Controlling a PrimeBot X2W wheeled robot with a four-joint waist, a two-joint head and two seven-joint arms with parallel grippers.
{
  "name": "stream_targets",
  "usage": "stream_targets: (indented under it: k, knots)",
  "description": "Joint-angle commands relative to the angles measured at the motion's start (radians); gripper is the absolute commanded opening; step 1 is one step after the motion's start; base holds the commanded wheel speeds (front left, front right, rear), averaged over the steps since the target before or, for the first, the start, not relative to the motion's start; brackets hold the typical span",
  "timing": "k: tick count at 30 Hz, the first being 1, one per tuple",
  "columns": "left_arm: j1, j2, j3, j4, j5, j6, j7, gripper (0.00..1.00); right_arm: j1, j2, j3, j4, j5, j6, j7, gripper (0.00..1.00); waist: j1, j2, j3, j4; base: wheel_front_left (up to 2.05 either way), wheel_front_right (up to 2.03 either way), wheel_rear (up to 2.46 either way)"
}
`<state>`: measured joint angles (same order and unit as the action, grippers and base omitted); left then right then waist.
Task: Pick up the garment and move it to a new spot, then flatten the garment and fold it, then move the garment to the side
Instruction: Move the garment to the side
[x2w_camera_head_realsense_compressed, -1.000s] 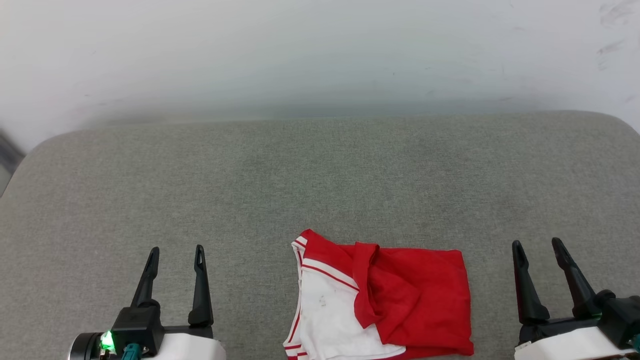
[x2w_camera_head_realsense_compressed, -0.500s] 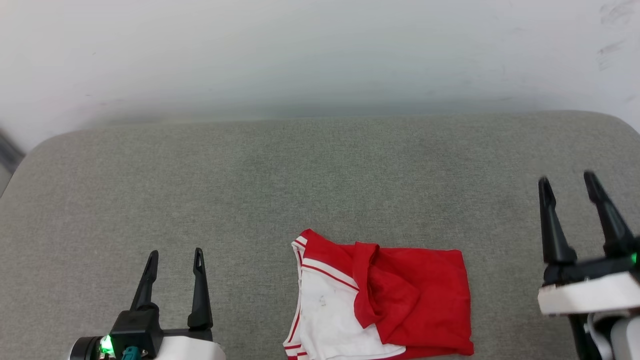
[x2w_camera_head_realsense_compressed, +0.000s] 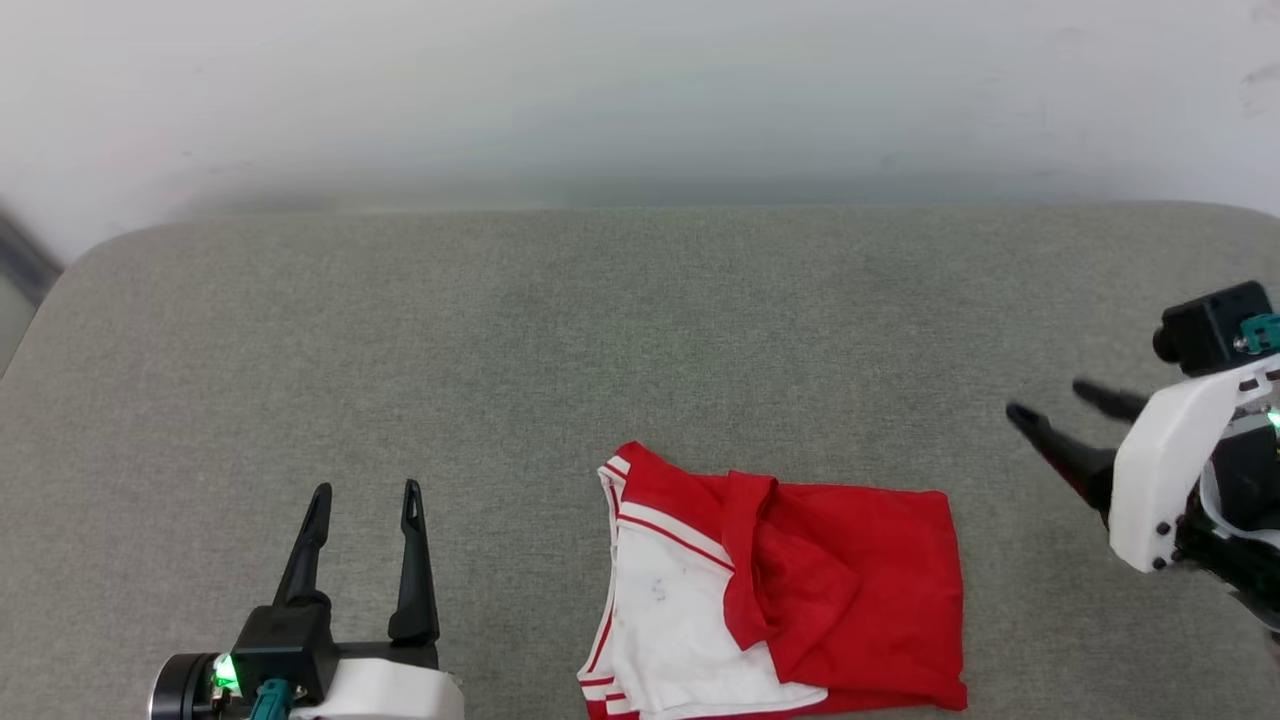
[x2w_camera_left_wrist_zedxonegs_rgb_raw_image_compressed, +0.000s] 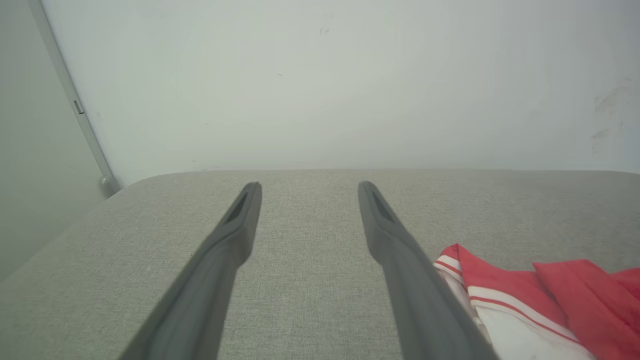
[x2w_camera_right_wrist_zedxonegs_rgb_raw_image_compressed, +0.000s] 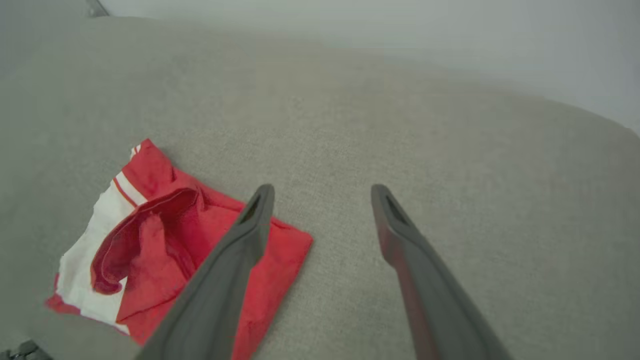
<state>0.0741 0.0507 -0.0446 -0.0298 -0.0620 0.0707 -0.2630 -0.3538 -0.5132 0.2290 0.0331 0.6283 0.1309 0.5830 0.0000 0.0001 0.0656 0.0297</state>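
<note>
Between the two pincers, on the grey padded surface (x2w_camera_head_realsense_compressed: 600, 330), the garment (x2w_camera_head_realsense_compressed: 790, 590) is seen crumpled, with red cloth bunched over a white panel with striped trim. It lies to the right of the left pincer (x2w_camera_head_realsense_compressed: 367, 488) and to the left of the right pincer (x2w_camera_head_realsense_compressed: 1046, 398), whose fingers are turned toward it. Both pincers are spread wide and nothing is held. The cloth is judged light, soft and limp, so sagging is expected. A pinch on the red edge nearest the right pincer is advised.
</note>
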Motion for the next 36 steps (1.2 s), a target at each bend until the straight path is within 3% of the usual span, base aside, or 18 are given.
stream_targets:
  k: [1, 5, 10, 19, 30, 31, 32, 36]
  knots:
    - [-0.015, -0.001, -0.002, -0.002, -0.003, 0.003, -0.002, 1.00, -0.009, -0.015, 0.006, 0.013, 0.056, 0.000, 0.067, 1.00, 0.0000, -0.0001, 0.010, 0.007, 0.00, 0.00, 0.00]
    - [-0.028, -0.001, -0.007, -0.003, -0.005, 0.005, -0.002, 1.00, 0.027, -0.038, 0.003, 0.055, 0.221, 0.000, 0.259, 1.00, 0.0000, -0.0001, 0.031, 0.019, 0.00, 0.00, 0.00]
    - [-0.054, -0.001, -0.018, -0.005, -0.007, 0.006, -0.002, 1.00, 0.073, -0.002, -0.029, 0.126, 0.335, 0.000, 0.355, 1.00, 0.0000, -0.0001, 0.067, 0.040, 0.00, 0.00, 0.00]
    - [-0.102, -0.001, -0.032, -0.009, 0.002, 0.002, -0.002, 1.00, 0.089, 0.079, -0.001, 0.206, 0.343, 0.000, 0.321, 1.00, 0.0000, -0.0001, 0.147, 0.075, 0.00, 0.00, 0.00]
    - [-0.134, -0.001, -0.044, -0.001, 0.000, 0.002, -0.002, 1.00, 0.076, 0.132, 0.158, 0.348, 0.293, -0.001, 0.247, 1.00, 0.0000, -0.0001, 0.190, 0.094, 0.00, 0.00, 0.00]
    - [-0.135, -0.001, -0.045, 0.001, 0.000, 0.002, -0.002, 1.00, 0.067, 0.128, 0.166, 0.351, 0.291, -0.001, 0.230, 0.33, 0.0000, -0.0001, 0.189, 0.095, 0.00, 0.00, 0.00]
    - [-0.136, -0.001, -0.046, 0.002, 0.000, 0.002, -0.002, 1.00, 0.056, 0.122, 0.175, 0.349, 0.287, -0.001, 0.213, 0.00, 0.0000, -0.0001, 0.187, 0.096, 0.00, 0.00, 0.00]
    - [-0.121, -0.001, -0.042, 0.011, 0.000, 0.003, -0.002, 1.00, 0.017, 0.078, 0.212, 0.307, 0.292, -0.001, 0.158, 0.00, 0.0000, -0.0001, 0.162, 0.093, 0.00, 0.00, 0.00]
